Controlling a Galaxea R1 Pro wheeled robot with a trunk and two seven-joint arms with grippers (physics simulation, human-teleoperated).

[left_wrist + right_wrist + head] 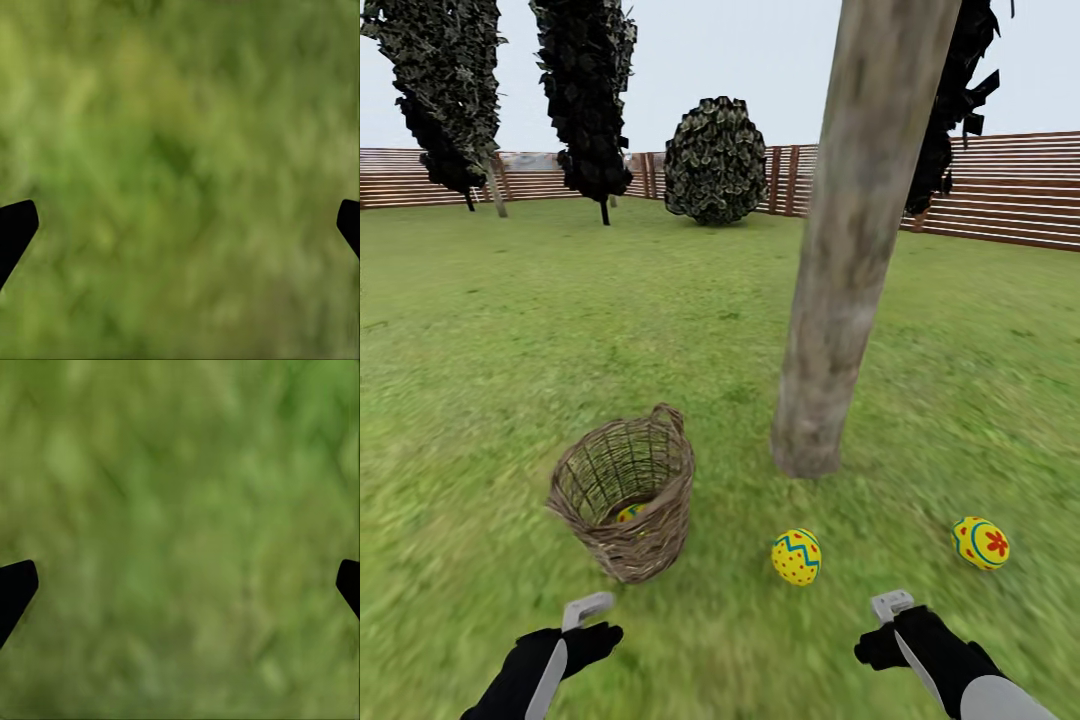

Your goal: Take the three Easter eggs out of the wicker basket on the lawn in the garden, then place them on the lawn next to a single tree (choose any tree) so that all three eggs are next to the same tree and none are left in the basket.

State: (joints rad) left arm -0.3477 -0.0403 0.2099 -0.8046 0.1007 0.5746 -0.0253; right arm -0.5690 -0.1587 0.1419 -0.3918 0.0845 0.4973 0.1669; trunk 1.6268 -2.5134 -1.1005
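Grass (510, 330) spreads wide; basket (625, 495) at eleven o'clock holds one egg (628, 513), small, smooth, likely slippery; grip its middle; two eggs (796, 556) near trunk (850, 240); both grippers (180, 225) spread wide, empty.

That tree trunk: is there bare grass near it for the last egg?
Yes. Grass lies bare between the two eggs in front of the trunk, and right of the trunk. It is tighter between the basket, with one egg inside, and the trunk.
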